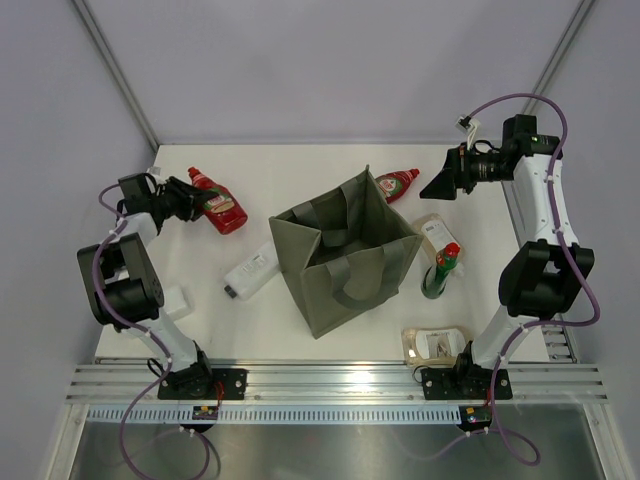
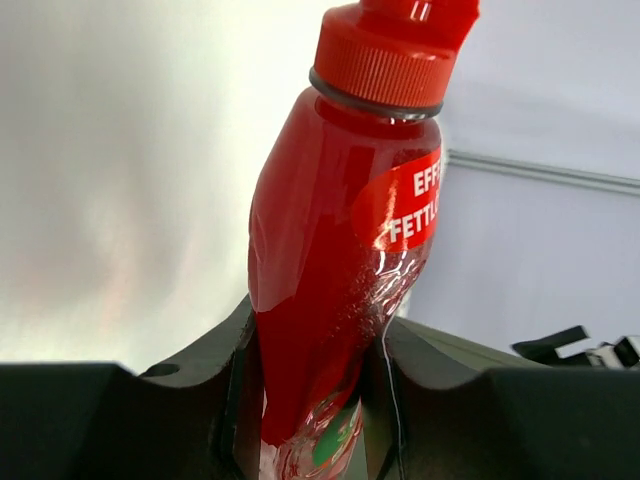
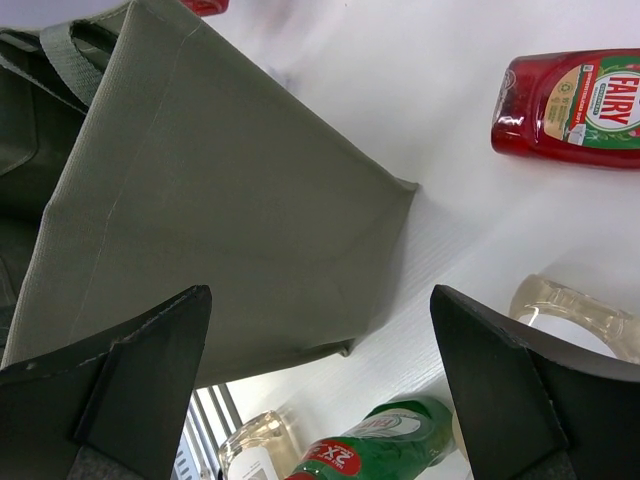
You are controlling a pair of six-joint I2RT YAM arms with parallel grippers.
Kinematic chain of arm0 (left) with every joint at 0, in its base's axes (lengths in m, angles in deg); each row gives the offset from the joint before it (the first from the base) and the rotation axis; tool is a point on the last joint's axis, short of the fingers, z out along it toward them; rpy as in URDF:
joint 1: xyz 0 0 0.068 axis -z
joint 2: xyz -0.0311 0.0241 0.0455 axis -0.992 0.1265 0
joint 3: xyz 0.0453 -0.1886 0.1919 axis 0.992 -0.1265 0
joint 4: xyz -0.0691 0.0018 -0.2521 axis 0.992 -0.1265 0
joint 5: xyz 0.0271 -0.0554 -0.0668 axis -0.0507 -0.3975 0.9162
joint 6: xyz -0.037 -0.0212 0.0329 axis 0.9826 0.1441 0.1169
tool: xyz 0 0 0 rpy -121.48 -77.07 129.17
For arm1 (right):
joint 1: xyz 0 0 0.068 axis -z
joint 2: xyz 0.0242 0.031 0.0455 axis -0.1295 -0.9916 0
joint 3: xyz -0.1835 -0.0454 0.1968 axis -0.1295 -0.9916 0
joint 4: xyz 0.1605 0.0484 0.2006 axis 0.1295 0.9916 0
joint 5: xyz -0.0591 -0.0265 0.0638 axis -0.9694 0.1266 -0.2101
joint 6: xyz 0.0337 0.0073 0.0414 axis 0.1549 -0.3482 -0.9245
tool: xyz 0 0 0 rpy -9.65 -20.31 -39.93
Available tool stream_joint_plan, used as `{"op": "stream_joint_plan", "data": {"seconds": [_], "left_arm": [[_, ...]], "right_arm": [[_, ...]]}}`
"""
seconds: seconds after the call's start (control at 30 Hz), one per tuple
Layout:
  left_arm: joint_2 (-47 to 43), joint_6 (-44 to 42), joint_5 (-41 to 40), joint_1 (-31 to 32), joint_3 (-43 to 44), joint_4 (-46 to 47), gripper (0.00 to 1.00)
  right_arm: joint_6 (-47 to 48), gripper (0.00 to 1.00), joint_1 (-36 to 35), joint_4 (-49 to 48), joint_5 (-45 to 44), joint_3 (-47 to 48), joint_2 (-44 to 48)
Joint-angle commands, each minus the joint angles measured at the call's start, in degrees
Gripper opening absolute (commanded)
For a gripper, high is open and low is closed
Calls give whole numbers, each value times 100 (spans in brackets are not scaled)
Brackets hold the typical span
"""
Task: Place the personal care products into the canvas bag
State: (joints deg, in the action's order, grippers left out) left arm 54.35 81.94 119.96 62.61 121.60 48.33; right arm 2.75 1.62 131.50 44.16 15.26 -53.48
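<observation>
- Left gripper (image 1: 187, 198), far left of the table (image 1: 300, 165): fingers pressed onto a red bottle (image 1: 219, 201), gripped around the middle of its body.
- Left wrist view: the same red bottle (image 2: 340, 270) rises between the two dark fingers (image 2: 190, 385), cap up and leaning right. The left gripper (image 2: 315, 400) is clamped on the bottle's middle. White lettering shows on the label.
- This bottle is lifted clear of the table.
- The canvas bag (image 1: 345, 255) stands mid-table, mouth open, handles flopped. It is well apart from the held bottle, to its right.
- A white bottle (image 1: 250, 272) lies flat just beside the bag's left wall, between the bag and the left arm.
- Right gripper (image 1: 440, 186), far right: jaws spread wide, holding nothing, raised above the table.
- Right wrist view: the right gripper (image 3: 320, 385) frames a side wall of the canvas bag (image 3: 200, 200).
- The second red bottle (image 1: 397, 184) lies on its side just left of the right gripper, near the bag's far corner. The right wrist view shows the second red bottle (image 3: 570, 105) at upper right.
- The green bottle (image 1: 440, 270), red-capped, is to the right of the bag. The green bottle (image 3: 380, 450) also shows low in the right wrist view.
- A pale bottle (image 1: 437, 232) lies just beyond the green one.
- The beige bottle (image 1: 435, 343) lies near the right arm's base.
</observation>
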Motion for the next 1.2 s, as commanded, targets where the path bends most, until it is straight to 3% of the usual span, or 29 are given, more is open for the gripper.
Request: {"op": "stream_joint_plan", "data": {"seconds": [0.0, 0.2, 0.47, 0.87, 1.03, 1.17], "left_arm": [[-727, 1482, 600, 17, -99, 1735, 0], [-1149, 2705, 468, 385, -38, 3027, 0], [-1667, 3147, 28, 956, 698, 3162, 0], [-1782, 3129, 107, 1914, 1851, 2872, 0], [-1949, 2647, 353, 2573, 2080, 2345, 0], [-2011, 1657, 406, 3118, 2465, 1468, 0]], "right_arm": [[110, 99, 26, 105, 138, 266, -37], [92, 99, 26, 140, 173, 328, -107], [189, 99, 26, 246, 164, 301, -81], [233, 100, 26, 307, 199, 310, -73], [250, 99, 26, 316, 182, 284, -29], [277, 100, 26, 334, 173, 284, -46]]}}
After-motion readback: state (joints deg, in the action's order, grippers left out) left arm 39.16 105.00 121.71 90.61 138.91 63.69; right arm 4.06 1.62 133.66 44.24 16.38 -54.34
